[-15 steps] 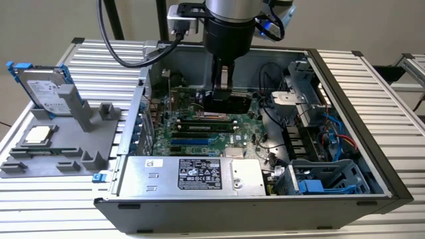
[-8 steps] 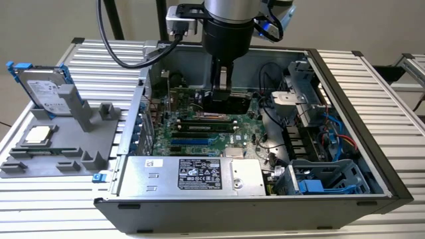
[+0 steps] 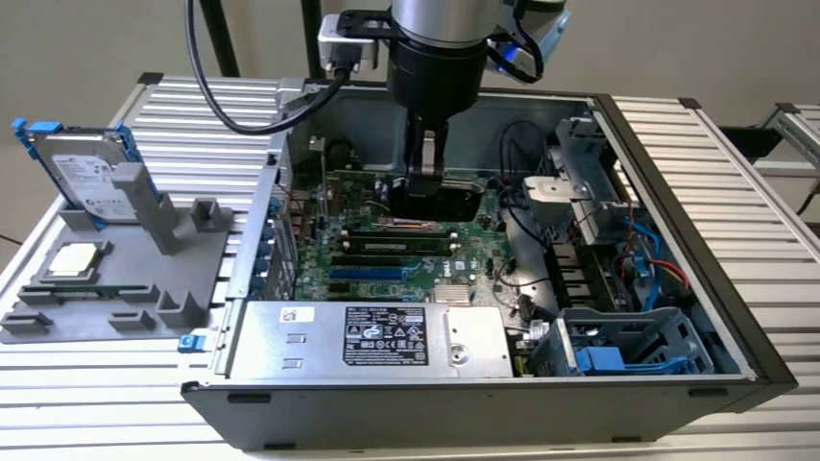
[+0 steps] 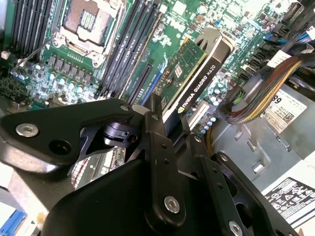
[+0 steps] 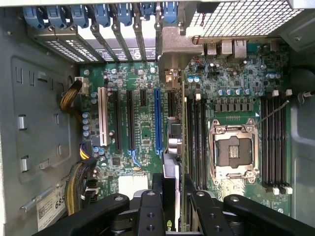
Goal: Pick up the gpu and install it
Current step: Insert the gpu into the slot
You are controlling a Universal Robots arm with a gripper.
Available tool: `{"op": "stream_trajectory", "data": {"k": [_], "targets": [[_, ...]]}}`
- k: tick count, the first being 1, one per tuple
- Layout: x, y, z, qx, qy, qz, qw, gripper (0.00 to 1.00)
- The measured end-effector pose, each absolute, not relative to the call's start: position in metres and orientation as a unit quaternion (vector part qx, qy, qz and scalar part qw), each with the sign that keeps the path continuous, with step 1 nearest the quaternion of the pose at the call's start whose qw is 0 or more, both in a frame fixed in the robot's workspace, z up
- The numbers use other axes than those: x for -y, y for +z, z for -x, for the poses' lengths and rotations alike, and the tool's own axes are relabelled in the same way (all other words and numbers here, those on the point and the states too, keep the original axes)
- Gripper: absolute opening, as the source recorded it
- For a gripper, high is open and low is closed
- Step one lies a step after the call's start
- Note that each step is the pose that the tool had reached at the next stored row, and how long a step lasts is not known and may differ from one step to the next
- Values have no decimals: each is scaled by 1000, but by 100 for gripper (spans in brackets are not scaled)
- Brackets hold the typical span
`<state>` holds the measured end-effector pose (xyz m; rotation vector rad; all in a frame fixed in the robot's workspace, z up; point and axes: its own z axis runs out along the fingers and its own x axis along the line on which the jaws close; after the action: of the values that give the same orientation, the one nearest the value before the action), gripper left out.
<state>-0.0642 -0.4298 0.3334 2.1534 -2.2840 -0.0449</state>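
Ribbed aluminium makes up the table [image 3: 717, 163], and on it lies an open grey computer case [image 3: 448, 413]. A green motherboard [image 3: 384, 259] covers the case floor and appears in both wrist views [image 4: 187, 19] [image 5: 142, 113]. Along the case's near wall sits the silver power supply [image 3: 295, 336], which carries a black label [image 3: 391, 336] of dense white print and symbols.

To the exterior view's left of the case is a grey moulded tray [image 3: 77, 312]. In it a blue-framed hard drive [image 3: 84, 173] stands propped, with a printed white sticker on its face.

The gripper [image 3: 429, 178] [image 4: 170, 125] [image 5: 173, 184] is inside the case, its fingers clamped on the gpu [image 3: 443, 197] [image 4: 197, 73] [image 5: 173, 142]. The card is held on edge over the board, between the long blue slot [image 5: 157, 118] and the black memory slots [image 5: 197, 137]. I cannot tell whether it is seated in a slot. Its black shroud bears white lettering along the side.

The processor socket [image 5: 234, 150] on the board stands bare. A small square silver CPU chip [image 3: 73, 259] rests in the tray.
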Motion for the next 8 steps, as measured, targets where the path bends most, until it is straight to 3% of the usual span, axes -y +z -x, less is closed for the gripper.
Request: {"op": "stream_trajectory", "data": {"k": [8], "targets": [[430,331,66,728,-14,-686,1,0]]}}
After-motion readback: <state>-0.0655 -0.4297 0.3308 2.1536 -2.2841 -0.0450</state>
